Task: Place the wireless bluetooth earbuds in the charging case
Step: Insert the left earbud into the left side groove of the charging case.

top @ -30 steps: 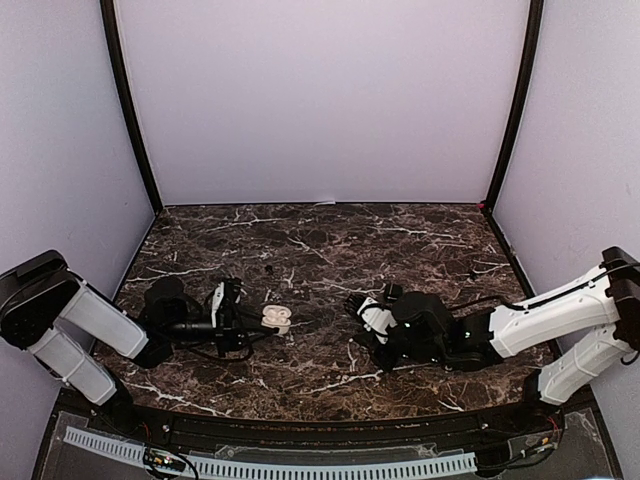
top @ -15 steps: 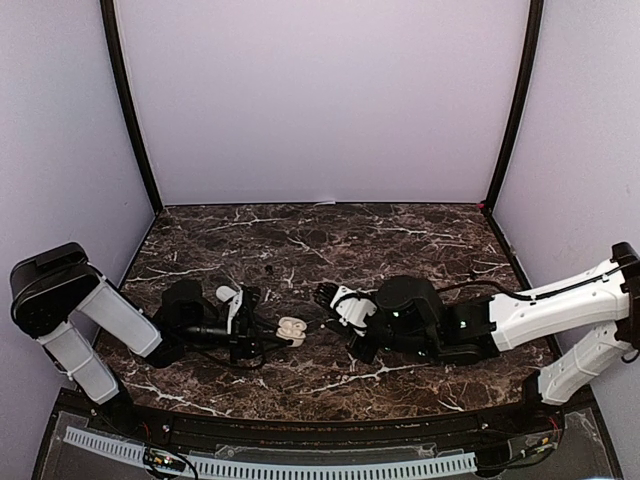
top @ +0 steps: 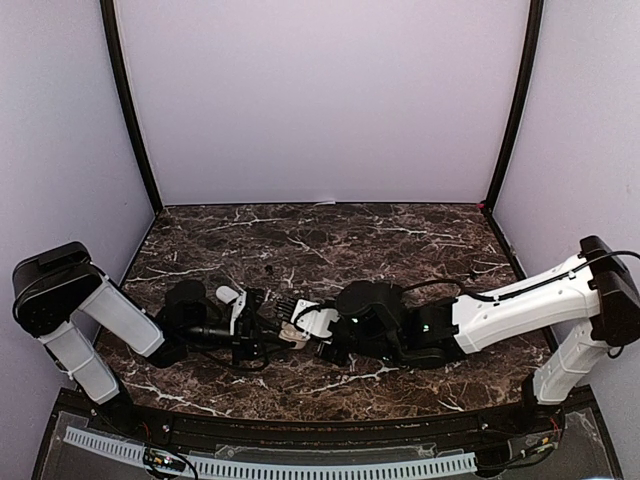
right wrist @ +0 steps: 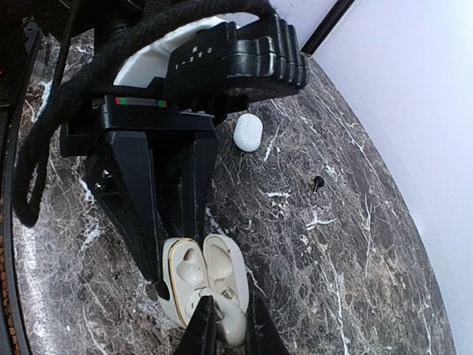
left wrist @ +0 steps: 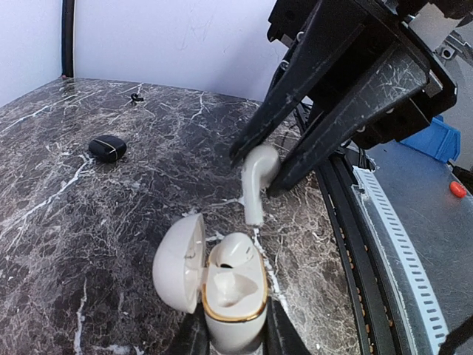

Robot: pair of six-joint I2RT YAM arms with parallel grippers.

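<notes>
Earbud [left wrist: 256,177] is tiny, light, glossy-slick: right jaws pinch it by the bulb, stem down just above the open charging case [left wrist: 235,296] clenched in the left jaws; bulb looks the right hold, stem left free to seat.

A glossy white earbud [left wrist: 257,177] hangs stem-down, pinched at its head, just above the charging case [left wrist: 235,292] — a white pebble with a gold rim, held upright, lid swung open sideways — the bud not yet seated
</notes>
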